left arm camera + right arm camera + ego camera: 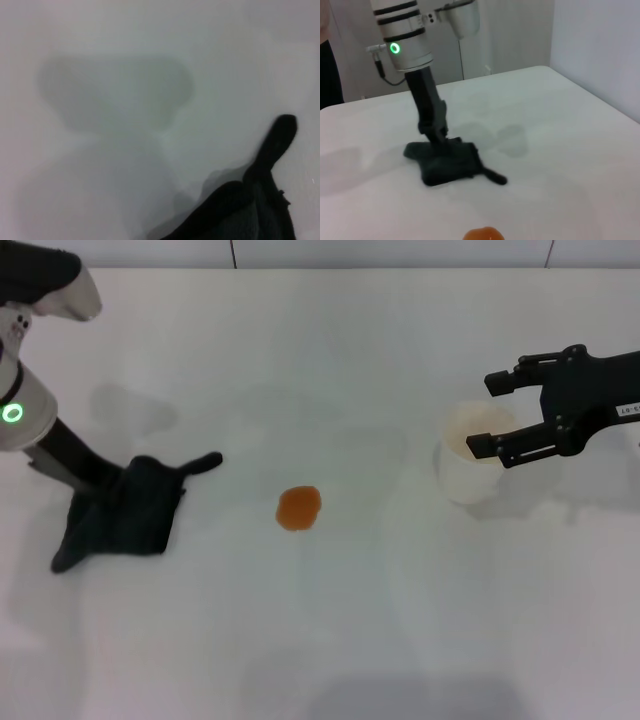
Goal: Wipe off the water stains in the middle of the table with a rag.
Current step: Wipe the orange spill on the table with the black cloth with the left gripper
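The orange-brown water stain (298, 508) lies in the middle of the white table (330, 360). It also shows in the right wrist view (483, 234). The dark rag (125, 510) lies flat to the stain's left, its thin pointed corner towards the stain. My left gripper (88, 475) comes down onto the rag's far edge, fingers together on the cloth; the right wrist view shows this gripper (436, 135) on the rag (450, 164). The left wrist view shows only the rag (250, 212) and table. My right gripper (490, 412) is open, hovering at the paper cup's rim.
A white paper cup (468, 460) stands at the right of the table, well apart from the stain. The table's far edge meets a wall (300, 250). A bare white surface lies between the rag and the stain.
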Available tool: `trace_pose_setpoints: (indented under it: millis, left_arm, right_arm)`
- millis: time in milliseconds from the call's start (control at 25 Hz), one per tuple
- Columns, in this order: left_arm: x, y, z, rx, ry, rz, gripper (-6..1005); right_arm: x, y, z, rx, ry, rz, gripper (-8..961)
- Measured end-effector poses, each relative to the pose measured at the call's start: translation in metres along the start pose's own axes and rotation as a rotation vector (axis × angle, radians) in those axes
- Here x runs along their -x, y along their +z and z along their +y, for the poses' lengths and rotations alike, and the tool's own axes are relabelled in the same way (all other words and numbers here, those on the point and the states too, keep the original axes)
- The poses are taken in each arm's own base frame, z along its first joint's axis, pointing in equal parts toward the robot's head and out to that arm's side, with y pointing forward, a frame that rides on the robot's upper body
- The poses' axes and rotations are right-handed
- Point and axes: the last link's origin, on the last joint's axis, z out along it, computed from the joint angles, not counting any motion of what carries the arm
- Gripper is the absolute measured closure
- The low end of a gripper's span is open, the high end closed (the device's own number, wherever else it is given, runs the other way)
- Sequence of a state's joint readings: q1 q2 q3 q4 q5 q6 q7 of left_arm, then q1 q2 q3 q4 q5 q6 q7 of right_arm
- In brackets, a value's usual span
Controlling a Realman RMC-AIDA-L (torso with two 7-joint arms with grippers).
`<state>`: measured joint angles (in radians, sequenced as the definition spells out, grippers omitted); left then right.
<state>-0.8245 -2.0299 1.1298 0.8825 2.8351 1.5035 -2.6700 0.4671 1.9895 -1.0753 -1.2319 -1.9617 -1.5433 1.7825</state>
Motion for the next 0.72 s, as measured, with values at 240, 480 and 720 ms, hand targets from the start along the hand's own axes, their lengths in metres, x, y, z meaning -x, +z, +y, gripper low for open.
trace_pose_setpoints:
  millis: [240, 480, 720]
  left_arm:
    - [-0.022, 0.001, 0.009, -0.029, 0.016, 0.143, 927]
    - [-0.047, 0.003, 0.033, 0.039, 0.090, 0.293, 927]
    - [-0.061, -0.006, 0.054, 0.116, 0.185, 0.381, 927]
  right_arm:
    - [-0.002, -0.001, 0.000, -0.004, 0.005, 0.001, 108]
    - [-0.003, -0.001, 0.000, -0.008, 0.010, 0.000, 108]
    - [-0.005, -0.001, -0.001, -0.019, 0.017, -0.001, 108]
